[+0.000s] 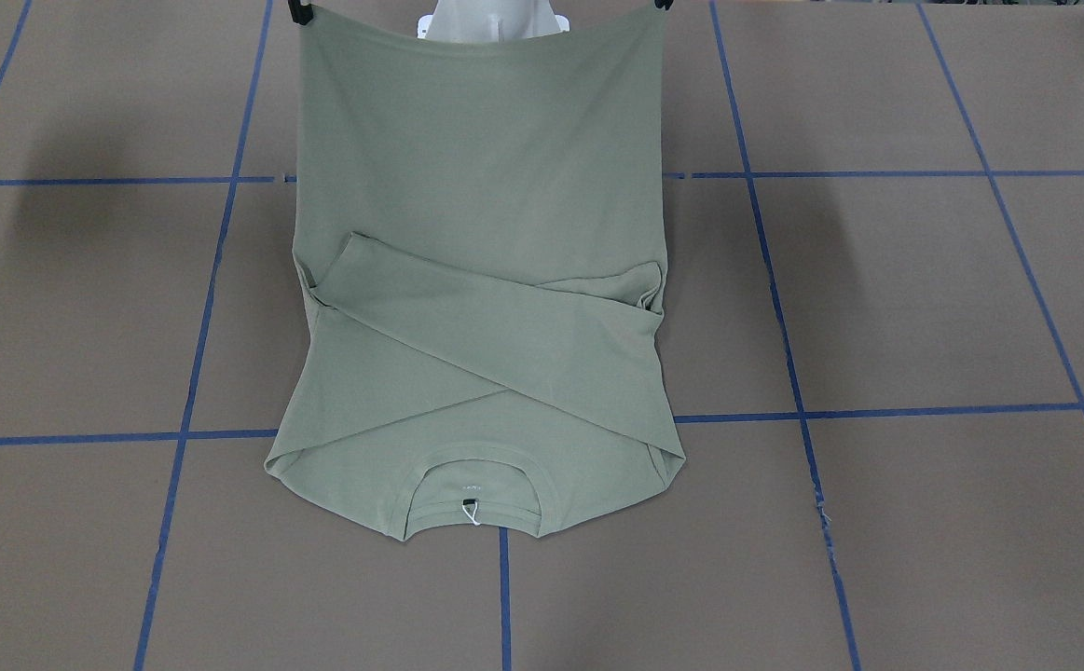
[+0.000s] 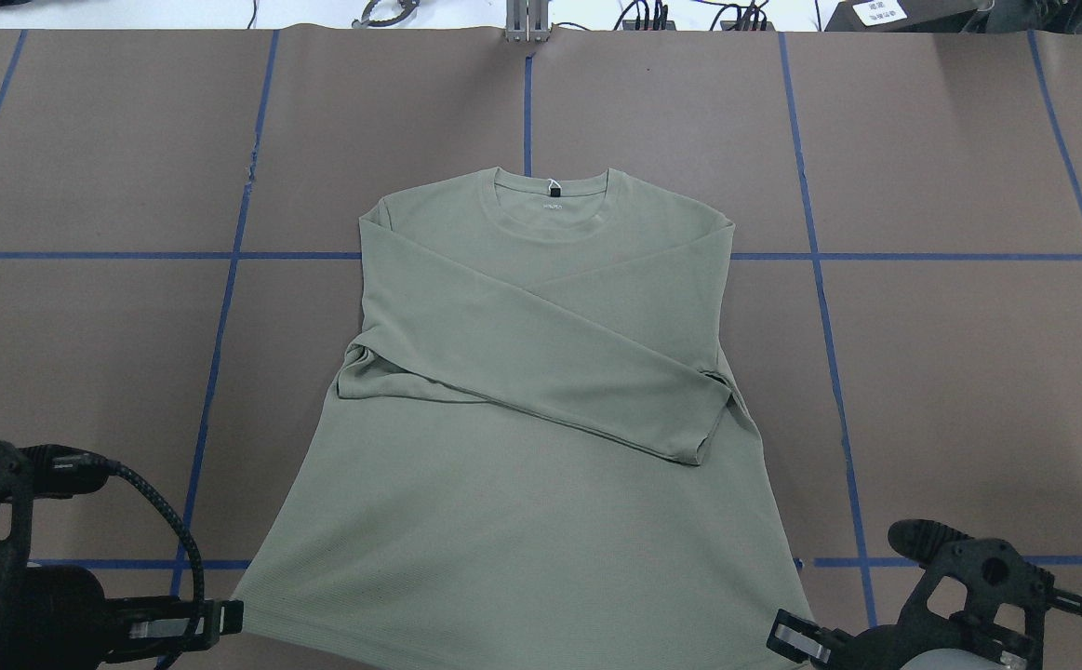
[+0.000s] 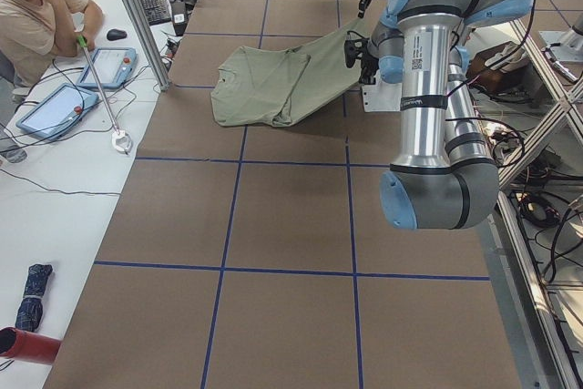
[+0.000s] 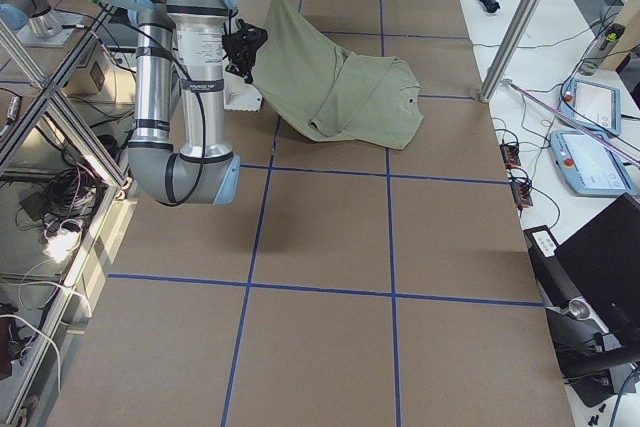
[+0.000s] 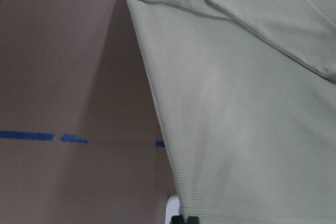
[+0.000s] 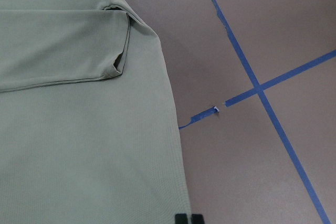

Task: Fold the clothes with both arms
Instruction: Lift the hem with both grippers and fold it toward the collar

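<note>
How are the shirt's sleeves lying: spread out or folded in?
Folded in: both sleeves lie crossed over the front of the shirt.

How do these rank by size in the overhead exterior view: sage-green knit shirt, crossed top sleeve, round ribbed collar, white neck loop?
Largest first:
sage-green knit shirt
crossed top sleeve
round ribbed collar
white neck loop

Brown desk ruled into large squares by blue tape lines. Lying on it at mid-width, a sage-green shirt: collar end flat, away from the robot, sleeves crossed over the chest, hem end raised off the surface.
</note>
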### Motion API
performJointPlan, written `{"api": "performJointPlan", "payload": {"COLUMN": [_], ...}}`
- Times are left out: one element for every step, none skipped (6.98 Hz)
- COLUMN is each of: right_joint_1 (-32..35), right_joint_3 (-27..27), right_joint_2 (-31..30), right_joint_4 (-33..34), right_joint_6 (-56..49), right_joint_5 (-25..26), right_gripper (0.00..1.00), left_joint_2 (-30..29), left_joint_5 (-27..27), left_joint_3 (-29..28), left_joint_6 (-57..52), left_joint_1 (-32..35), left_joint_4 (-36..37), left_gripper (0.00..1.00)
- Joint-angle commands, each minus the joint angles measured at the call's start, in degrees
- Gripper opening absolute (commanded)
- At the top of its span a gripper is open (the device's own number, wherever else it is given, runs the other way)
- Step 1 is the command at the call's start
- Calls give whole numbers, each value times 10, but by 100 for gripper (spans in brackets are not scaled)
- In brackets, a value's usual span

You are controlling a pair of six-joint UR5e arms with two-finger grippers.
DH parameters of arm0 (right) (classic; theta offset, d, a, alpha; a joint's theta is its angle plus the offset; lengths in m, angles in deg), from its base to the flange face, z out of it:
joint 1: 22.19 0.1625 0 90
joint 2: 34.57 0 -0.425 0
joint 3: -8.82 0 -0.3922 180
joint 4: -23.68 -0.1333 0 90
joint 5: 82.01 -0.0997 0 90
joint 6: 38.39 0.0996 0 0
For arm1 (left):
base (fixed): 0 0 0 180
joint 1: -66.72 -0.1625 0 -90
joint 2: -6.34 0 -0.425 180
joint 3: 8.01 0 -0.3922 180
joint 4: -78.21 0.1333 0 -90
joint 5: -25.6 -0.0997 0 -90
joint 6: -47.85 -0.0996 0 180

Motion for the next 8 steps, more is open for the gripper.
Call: {"api": "performJointPlan", "payload": {"right_joint_1": [68, 131, 196, 252, 310, 361, 388, 412], "right_joint_3": [-16, -43, -69, -135, -199, -233, -275, -332], "right_joint_2": [48, 65, 71, 86, 93, 98, 118, 143], "right_joint_4": [33, 30, 22, -34, -95, -129, -146, -162], "right_joint_6": [-109, -183, -221, -243, -278, -318, -331, -347], "right_joint_5": [-17, -23, -62, -92, -114, -143, -146, -147], "right_gripper": [0, 0, 0, 0, 0, 0, 0, 0], "left_joint_2": [-111, -191, -231, -237, -238, -239, -248, -278], "left_joint_5": [30, 32, 33, 38, 76, 90, 89, 86], "left_joint_3": [-99, -201, -285, -316, -329, -333, -347, -395], "left_joint_6": [-107, -164, -203, -253, -301, -325, -325, -320], "left_joint_1": [81, 135, 188, 244, 308, 347, 357, 357], "left_joint_4": [17, 17, 2, -10, -8, -8, -9, -18], "left_gripper": [0, 0, 0, 0, 0, 0, 0, 0]}}
